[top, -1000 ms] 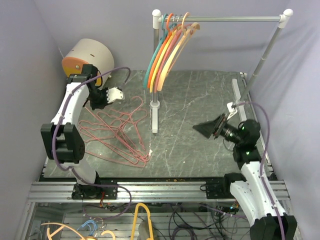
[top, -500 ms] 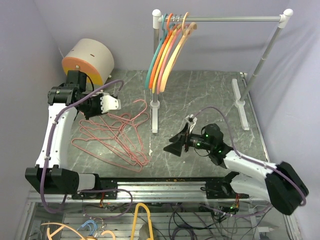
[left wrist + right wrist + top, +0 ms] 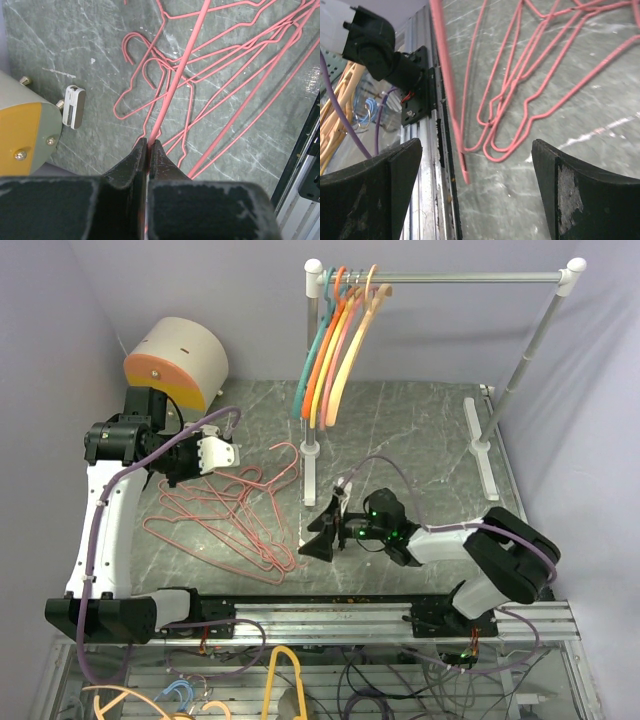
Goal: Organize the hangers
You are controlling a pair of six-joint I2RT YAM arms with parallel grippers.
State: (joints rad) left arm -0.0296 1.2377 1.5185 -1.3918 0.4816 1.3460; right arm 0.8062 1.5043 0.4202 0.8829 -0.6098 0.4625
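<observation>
Several thin pink wire hangers (image 3: 235, 525) lie tangled on the dark table, left of centre. My left gripper (image 3: 216, 452) is above the pile's far left. It is shut on the wire of one pink hanger (image 3: 176, 82), which runs away from the fingertips (image 3: 156, 146) over the pile. My right gripper (image 3: 318, 540) is low at the pile's right edge, jaws wide open and empty. The hanger loops (image 3: 520, 100) lie just ahead of it. Teal, orange, pink, yellow and peach plastic hangers (image 3: 335, 345) hang at the rail's left end.
A silver rail (image 3: 470, 278) with white corners spans the back, and its left post foot (image 3: 309, 475) stands mid-table. A round beige drum with an orange face (image 3: 175, 360) sits at the back left. The aluminium frame (image 3: 320, 620) edges the near side, close beside my right gripper (image 3: 427, 150).
My right arm has swung left across the table and come down to the pile's right edge. My left arm has risen and moved sideways, still gripping the pink hanger.
</observation>
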